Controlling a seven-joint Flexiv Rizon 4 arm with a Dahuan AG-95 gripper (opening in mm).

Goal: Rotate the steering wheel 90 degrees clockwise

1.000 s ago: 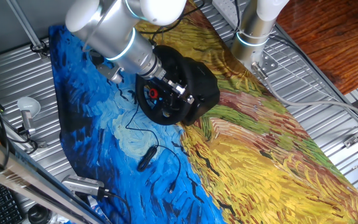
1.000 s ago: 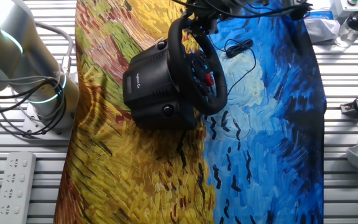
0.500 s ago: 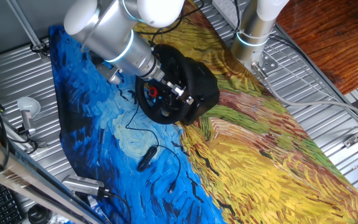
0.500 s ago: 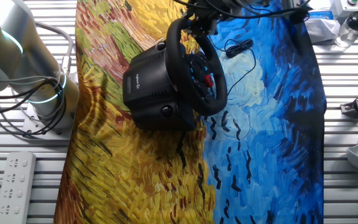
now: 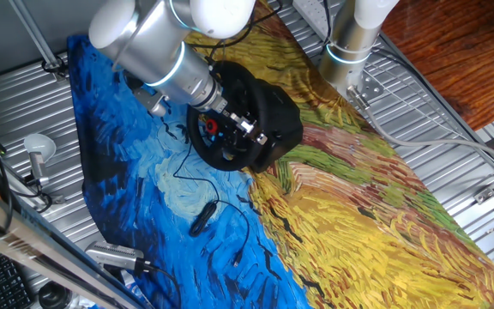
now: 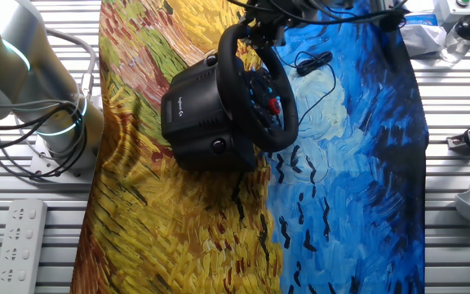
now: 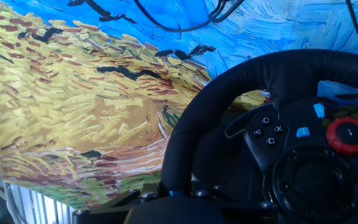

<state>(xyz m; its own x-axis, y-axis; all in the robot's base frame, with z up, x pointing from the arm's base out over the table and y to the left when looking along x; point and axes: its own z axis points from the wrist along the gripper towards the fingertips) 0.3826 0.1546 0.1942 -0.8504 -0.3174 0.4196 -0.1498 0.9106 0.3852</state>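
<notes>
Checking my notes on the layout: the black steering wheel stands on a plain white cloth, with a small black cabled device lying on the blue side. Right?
Not quite. The cloth is not plain white: it carries a painted pattern in blue and yellow, as both fixed views show. The rest holds: the steering wheel stands on it, and the small black cabled device lies on the blue part.

The robot's silver arm reaches down from the upper left in one fixed view, wrist angled toward the lower right. Its gripper (image 5: 249, 126) sits low at the arm's end; the finger opening cannot be made out.
</notes>
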